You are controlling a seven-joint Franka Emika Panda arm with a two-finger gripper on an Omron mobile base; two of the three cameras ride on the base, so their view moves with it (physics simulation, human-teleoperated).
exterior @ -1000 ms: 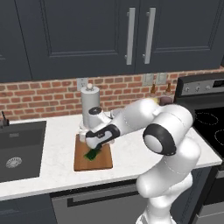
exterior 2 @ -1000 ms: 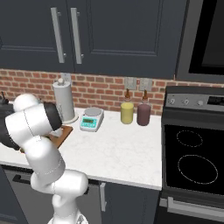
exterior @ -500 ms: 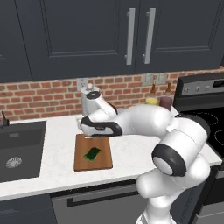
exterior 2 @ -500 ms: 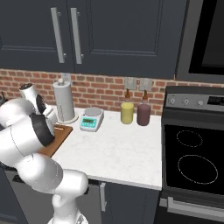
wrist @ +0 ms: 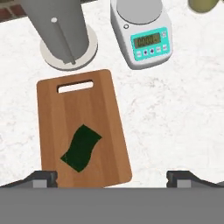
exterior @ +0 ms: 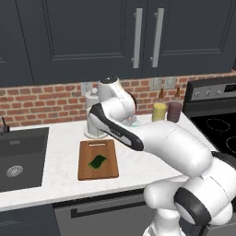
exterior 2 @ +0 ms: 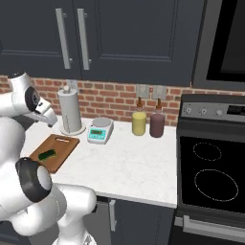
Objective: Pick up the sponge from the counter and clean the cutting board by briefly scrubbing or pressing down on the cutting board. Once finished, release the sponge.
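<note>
- Sponge (wrist: 81, 148): lies flat on the cutting board (wrist: 100, 109), in the half away from the slot handle, set at an angle to the board's edges. In the hand view it sits toward 6 o'clock of the board. It also shows on the board in the left base view (exterior: 97, 162) and the right base view (exterior 2: 47, 154).
- Cutting board: rests flat on the counter (wrist: 175, 127), slot handle toward the brick wall. Left base view (exterior: 108, 150); right base view (exterior 2: 64, 146).
- Gripper (wrist: 111, 177): jaws spread wide, holding nothing. The two fingertips (wrist: 43, 177) rise at the bottom edge of the hand view, well apart; the one at 7 o'clock stands over the board's near corner. The sponge lies clear of both.
- Paper towel holder (wrist: 65, 35): stands on the counter at 12 o'clock of the board, just beyond the handle end.
- Kitchen scale (wrist: 142, 33): on the counter at 1 o'clock of the board, near but apart from it.
- Two bottles (exterior 2: 139, 122): stand side by side against the wall, between the scale and the stove (exterior 2: 215, 167).
- Sink (exterior: 18, 159): at 9 o'clock of the board in the left base view.
</note>
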